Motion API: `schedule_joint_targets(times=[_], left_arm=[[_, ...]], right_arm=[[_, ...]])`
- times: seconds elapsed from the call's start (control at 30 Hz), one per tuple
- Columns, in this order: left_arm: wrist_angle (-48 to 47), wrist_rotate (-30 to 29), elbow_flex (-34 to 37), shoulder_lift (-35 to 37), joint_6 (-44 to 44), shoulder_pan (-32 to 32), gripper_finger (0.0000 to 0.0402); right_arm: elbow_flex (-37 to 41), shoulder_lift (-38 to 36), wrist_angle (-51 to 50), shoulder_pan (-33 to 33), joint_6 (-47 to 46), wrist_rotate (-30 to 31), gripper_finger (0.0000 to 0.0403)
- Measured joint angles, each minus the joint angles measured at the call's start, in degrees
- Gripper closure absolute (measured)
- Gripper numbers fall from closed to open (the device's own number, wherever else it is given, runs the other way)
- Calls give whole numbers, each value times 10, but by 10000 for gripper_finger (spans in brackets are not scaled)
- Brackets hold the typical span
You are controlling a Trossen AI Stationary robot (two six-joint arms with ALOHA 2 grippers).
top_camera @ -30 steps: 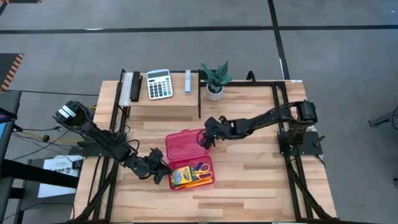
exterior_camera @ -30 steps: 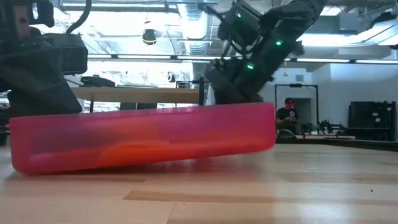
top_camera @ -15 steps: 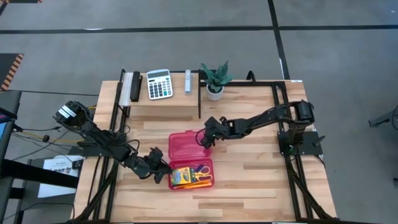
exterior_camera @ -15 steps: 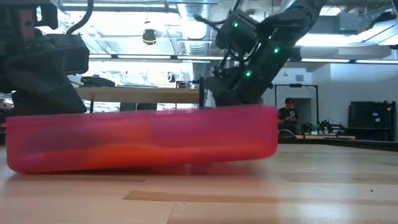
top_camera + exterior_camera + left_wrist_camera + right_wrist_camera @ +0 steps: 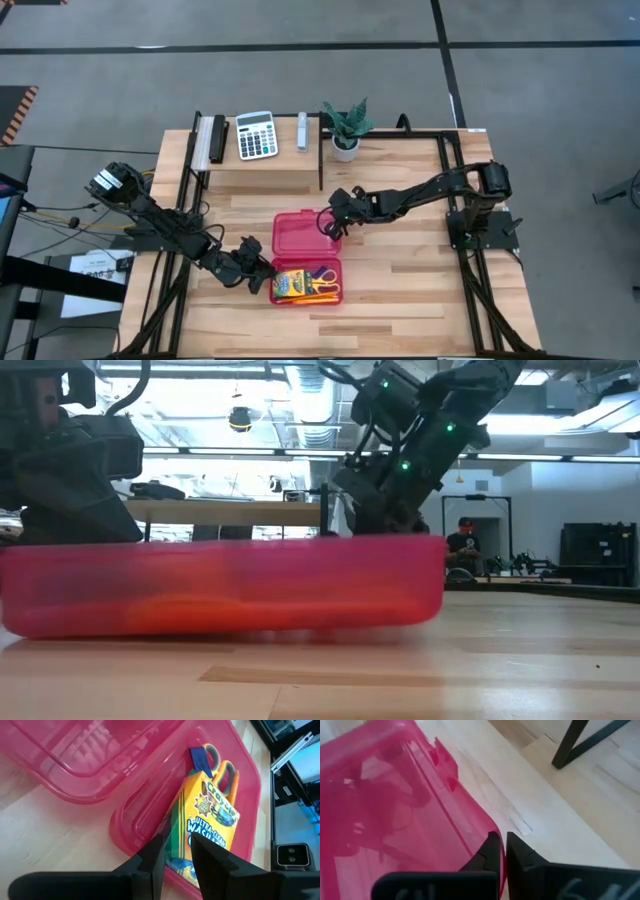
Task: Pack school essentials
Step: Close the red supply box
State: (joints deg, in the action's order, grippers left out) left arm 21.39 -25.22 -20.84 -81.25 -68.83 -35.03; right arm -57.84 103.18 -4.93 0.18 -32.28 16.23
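An open pink case lies on the table; its base (image 5: 306,299) holds a yellow-green crayon box (image 5: 207,815), yellow-handled scissors (image 5: 226,769) and an orange pencil (image 5: 320,292). Its lid (image 5: 298,235) lies flat on the far side of the base. My left gripper (image 5: 265,280) is at the base's left end, part open astride its wall. My right gripper (image 5: 327,228) is at the lid's right edge, shut on its rim. In the low view the case's near wall (image 5: 220,585) hides the contents. My left gripper (image 5: 176,851) straddles the left end wall of the base (image 5: 145,837), one finger inside by the crayon box and one outside. It comes slanting down from the table's left. The base rests on the table. My right gripper (image 5: 501,847) pinches the lid's rim (image 5: 484,827) near its right corner between the two fingers. It comes slanting down from the table's right. The lid lies open and about level beside the base.
A raised wooden shelf (image 5: 265,170) at the far side carries a white calculator (image 5: 256,134); a potted plant (image 5: 346,125) stands beside it. A black frame post (image 5: 580,742) stands beyond the lid. Bare tabletop (image 5: 400,280) lies right of the case.
My right gripper has shut on the lid's rim without shifting place. The case, which in the low view stood tilted with its right end raised, has come down level on the table. My left gripper has kept its place.
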Motion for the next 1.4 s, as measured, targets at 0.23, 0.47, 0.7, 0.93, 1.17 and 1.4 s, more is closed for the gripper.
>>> schedule_joint_targets(times=[0.23,0.47,0.7,0.93,1.17,1.4], left_arm=[[13,-12,1,-1,-4,6,315],[19,-10,1,-1,-2,19,315],[48,25,1,9,12,35,315],[93,67,1,122,45,29,315],[-20,13,-1,278,51,20,315],[-99,-37,-1,349,56,20,315]], right_arm=[[-6,-10,7,36,24,41,396],[-46,-10,6,92,105,141,399],[-85,-10,-32,123,165,221,399],[-86,-10,-38,136,202,277,400],[-86,-10,-38,141,207,290,400],[-86,-10,-36,141,234,291,401]])
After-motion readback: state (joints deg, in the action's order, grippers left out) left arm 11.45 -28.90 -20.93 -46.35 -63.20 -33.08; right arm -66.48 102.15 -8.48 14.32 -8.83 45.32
